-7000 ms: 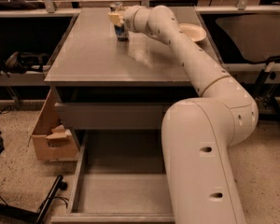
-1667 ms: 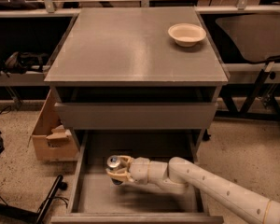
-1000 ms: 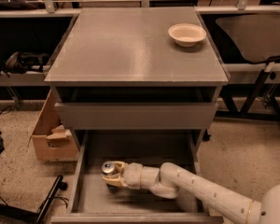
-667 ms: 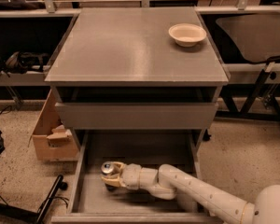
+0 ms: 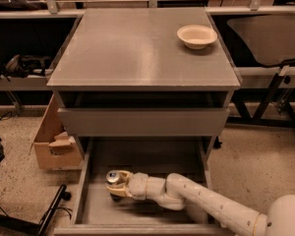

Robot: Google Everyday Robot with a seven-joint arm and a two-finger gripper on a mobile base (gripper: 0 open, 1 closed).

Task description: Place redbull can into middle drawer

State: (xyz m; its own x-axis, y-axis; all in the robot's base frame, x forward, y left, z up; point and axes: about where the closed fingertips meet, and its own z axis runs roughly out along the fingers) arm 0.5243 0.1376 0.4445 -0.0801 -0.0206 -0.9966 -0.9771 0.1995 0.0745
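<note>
The redbull can (image 5: 112,177) shows its shiny silver top inside the open drawer (image 5: 152,208), near the drawer's left side. My gripper (image 5: 119,184) is down in the drawer and partly open around the can, which stands upright. The can's lower body is hidden behind the fingers, so I cannot tell whether it rests on the drawer floor. My white arm (image 5: 206,208) reaches in from the lower right.
A cream bowl (image 5: 197,36) sits at the back right of the cabinet top (image 5: 137,48). The drawer above (image 5: 142,122) is shut as a flat grey front. A cardboard box (image 5: 54,141) stands on the floor left of the cabinet.
The gripper with the can has moved from the cabinet top down into the drawer. Over the last half second it has barely moved.
</note>
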